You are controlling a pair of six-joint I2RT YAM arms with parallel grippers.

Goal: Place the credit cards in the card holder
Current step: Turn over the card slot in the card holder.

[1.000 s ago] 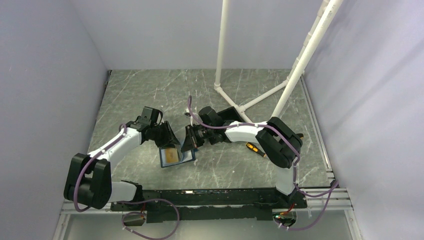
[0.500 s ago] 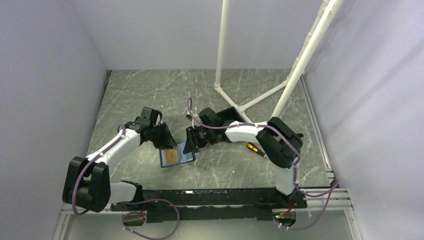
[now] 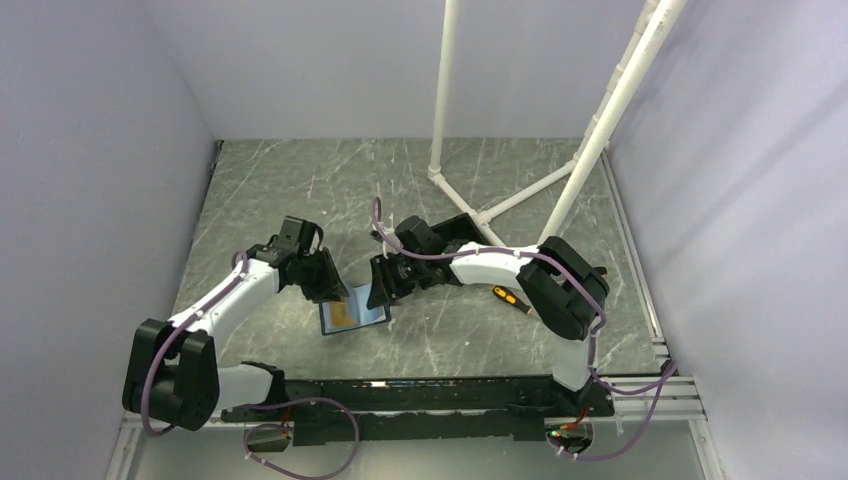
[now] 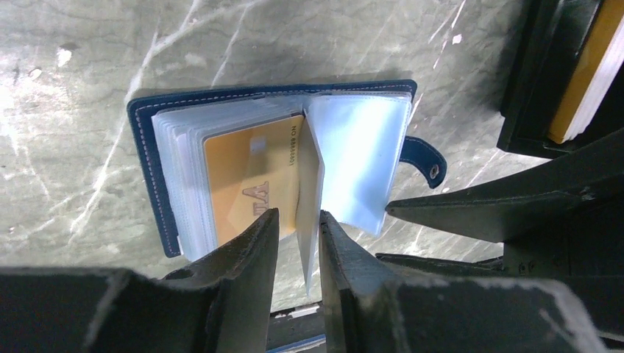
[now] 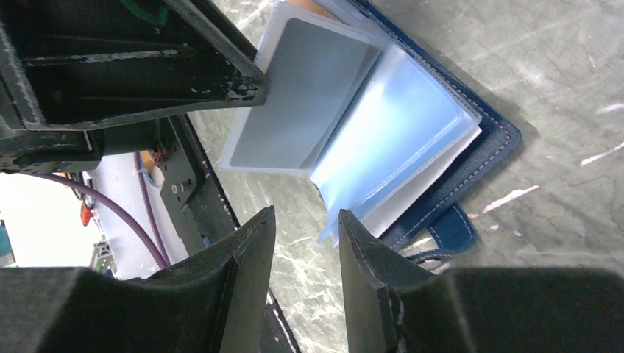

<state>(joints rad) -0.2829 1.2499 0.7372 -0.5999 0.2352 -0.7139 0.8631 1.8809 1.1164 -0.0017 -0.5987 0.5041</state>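
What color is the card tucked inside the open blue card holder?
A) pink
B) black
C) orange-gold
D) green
C: in the left wrist view an orange-gold card sits in a clear sleeve of the open card holder, which lies flat on the table.

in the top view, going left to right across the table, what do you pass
left claw → open blue card holder with the orange card in it → right claw → black box → orange-handled screwdriver
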